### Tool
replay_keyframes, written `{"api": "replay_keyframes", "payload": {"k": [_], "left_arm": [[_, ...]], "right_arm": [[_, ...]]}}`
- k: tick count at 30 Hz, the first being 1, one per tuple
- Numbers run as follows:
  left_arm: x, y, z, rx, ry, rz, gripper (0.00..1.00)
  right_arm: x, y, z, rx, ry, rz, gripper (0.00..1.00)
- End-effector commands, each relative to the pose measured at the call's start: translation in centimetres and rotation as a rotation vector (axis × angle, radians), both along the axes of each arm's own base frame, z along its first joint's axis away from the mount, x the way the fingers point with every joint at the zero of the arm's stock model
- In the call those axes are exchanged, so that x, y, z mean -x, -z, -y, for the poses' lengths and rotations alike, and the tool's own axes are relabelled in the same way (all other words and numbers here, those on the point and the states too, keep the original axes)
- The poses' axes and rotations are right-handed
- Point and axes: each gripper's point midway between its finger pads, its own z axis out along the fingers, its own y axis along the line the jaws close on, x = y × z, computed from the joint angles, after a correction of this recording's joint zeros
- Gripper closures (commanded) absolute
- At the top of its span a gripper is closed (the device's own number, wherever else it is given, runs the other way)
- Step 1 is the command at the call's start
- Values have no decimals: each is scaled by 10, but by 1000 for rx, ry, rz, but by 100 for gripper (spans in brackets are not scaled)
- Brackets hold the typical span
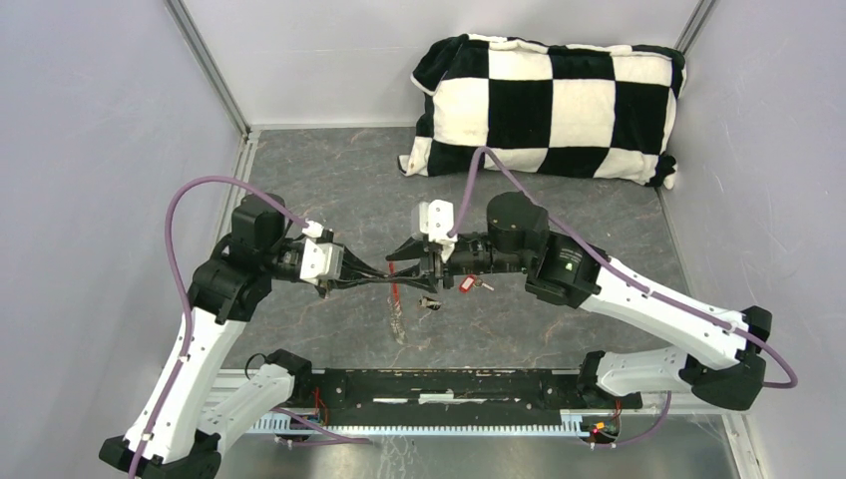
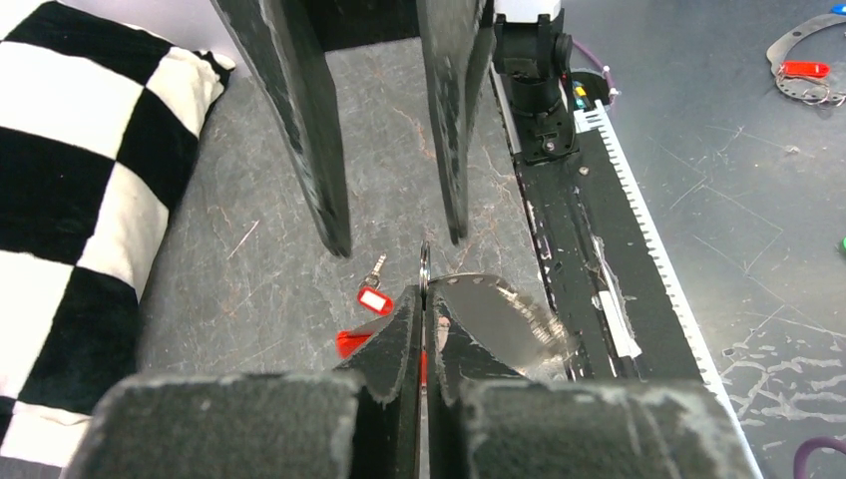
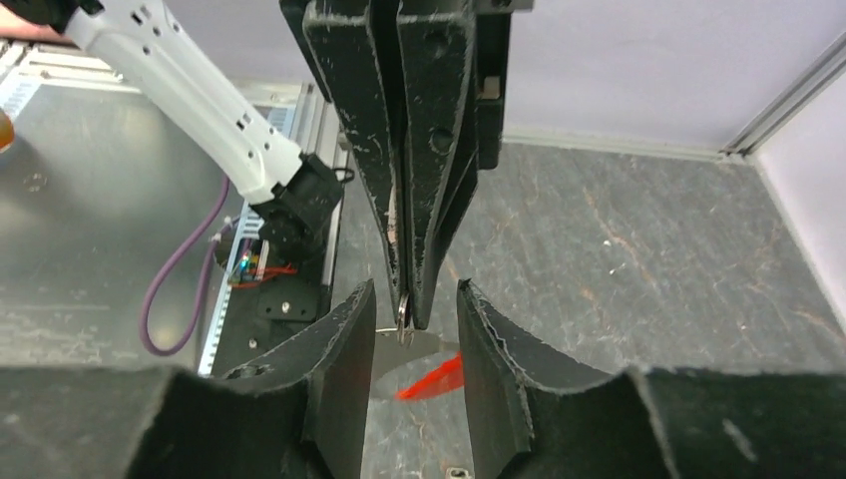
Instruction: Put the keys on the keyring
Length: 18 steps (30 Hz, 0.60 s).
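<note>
My left gripper (image 1: 387, 278) is shut on a thin silver ring of the keyring (image 1: 397, 299) and holds it above the table. The red fob and chain hang below it. In the left wrist view the ring (image 2: 425, 267) sticks out edge-on between the shut fingertips, with the fob (image 2: 349, 342) behind. My right gripper (image 1: 401, 259) is open, its fingers either side of the left fingertips and the ring (image 3: 402, 312). The fob (image 3: 435, 380) shows below. The red-headed key (image 1: 465, 284) lies on the table, also in the left wrist view (image 2: 373, 297). The dark-headed key (image 1: 431, 303) lies beside it.
A black-and-white checkered pillow (image 1: 547, 105) lies at the back right and also shows in the left wrist view (image 2: 70, 180). A black rail (image 1: 449, 384) runs along the near edge. Grey walls close in the left, right and back sides.
</note>
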Motion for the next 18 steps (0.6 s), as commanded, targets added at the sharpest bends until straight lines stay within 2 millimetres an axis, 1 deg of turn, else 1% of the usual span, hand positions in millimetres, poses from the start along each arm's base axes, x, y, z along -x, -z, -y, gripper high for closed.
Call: {"api": "replay_keyframes", "payload": {"k": [1,4,6,10,12,13,15,18], "left_arm": [[-3,-4,1,1,-20,-12,98],[-2,-4,0,2,-20,-7,98],[-2,-4,0,4,-18,-5,98],[-1,-4,1,5,-10,-7,98],[-1,-4,1,6,-11,-5,98],[-1,-4,1,5,-11,-4,98],[-1,-3,0,5,-10,-1,98],[-1,-3,0,6,-10,2,98]], "right_arm": [[3,14,-1,107,-42,-12,60],[3,16,-3,118,-45,-13,63],[2,14,-4,115,-43,-11,68],[-1,11,-4,108,-30,1,81],[-2,9,-4,92,-24,11,84],[-3,8,-4,80,-18,13,83],[-3,5,-3,72,-14,16,75],[-2,2,-4,68,-17,13,68]]}}
